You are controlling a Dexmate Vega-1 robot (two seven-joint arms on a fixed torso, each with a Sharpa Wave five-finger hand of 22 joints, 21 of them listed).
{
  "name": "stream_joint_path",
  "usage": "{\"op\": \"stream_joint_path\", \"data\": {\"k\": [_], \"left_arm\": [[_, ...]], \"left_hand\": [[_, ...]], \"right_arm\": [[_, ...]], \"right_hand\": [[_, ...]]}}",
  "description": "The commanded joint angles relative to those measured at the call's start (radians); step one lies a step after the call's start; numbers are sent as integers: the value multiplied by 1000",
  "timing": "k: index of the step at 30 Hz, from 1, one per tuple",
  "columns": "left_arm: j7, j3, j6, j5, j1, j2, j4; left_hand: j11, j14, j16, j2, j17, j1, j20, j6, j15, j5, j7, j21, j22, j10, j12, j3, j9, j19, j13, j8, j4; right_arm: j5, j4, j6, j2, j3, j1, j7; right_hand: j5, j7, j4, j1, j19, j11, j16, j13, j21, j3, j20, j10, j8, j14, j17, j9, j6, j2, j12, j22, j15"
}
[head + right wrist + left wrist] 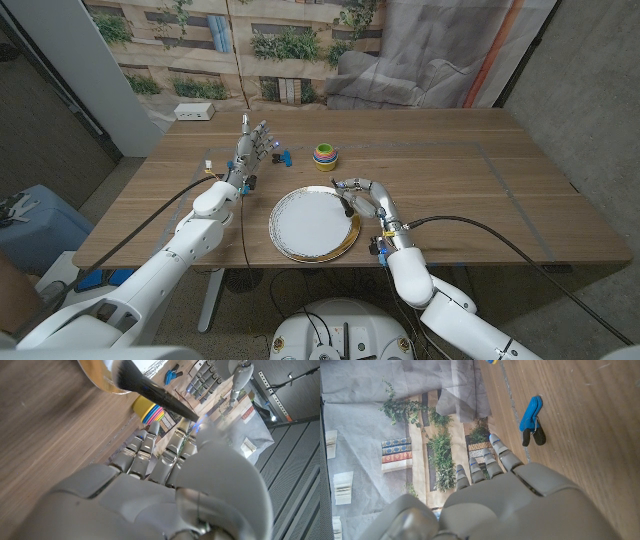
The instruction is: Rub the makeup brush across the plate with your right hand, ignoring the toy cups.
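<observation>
A white plate [306,228] with a gold rim lies at the table's middle near the front edge. My right hand [367,198] stands just right of it and grips a black makeup brush [347,208]. In the right wrist view the brush [150,391] points its dark bristles at the plate's gold rim [98,379], past my right hand [150,480]; I cannot tell whether they touch. My left hand [253,148] stands upright behind and left of the plate, fingers apart, holding nothing. The left wrist view looks along that left hand [495,490].
Stacked coloured toy cups [325,155] stand behind the plate, also seen as cups [148,410] in the right wrist view. A blue clip [283,156] lies beside my left hand, the same clip [531,419] on the wood. A white power strip [194,111] sits at the far left edge.
</observation>
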Motion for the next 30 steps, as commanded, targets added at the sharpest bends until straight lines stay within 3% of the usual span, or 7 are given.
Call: {"op": "stream_joint_path", "data": {"k": [1,24,30], "left_arm": [[0,0,0,0,0,0,0],[-2,0,0,-1,0,0,0],[-2,0,0,0,0,0,1]], "left_hand": [[-12,8,4,14,2,-1,0,-1,-13,4,-8,7,5,0,7,-1,2,8,3,8,7],[-10,7,4,14,2,-1,0,-2,-12,4,-8,6,5,0,7,-1,2,8,3,7,7],[-12,7,4,14,2,-1,-1,-1,-13,4,-8,6,5,0,7,-1,2,8,3,7,7]], "right_arm": [[29,-43,-34,-22,38,-5,12],[74,-82,-85,-59,115,16,18],[59,-93,-109,-75,128,22,13]], "right_hand": [[4,-4,6,8,4,-1,1,5,5,0,-68,4,8,-5,3,2,14,-1,6,2,-172],[5,-3,4,10,5,-1,1,5,6,0,-66,6,6,-5,4,2,15,-1,7,2,-174],[5,-3,4,11,13,-1,2,5,8,0,-50,5,3,-5,5,3,16,-2,6,2,-173]]}}
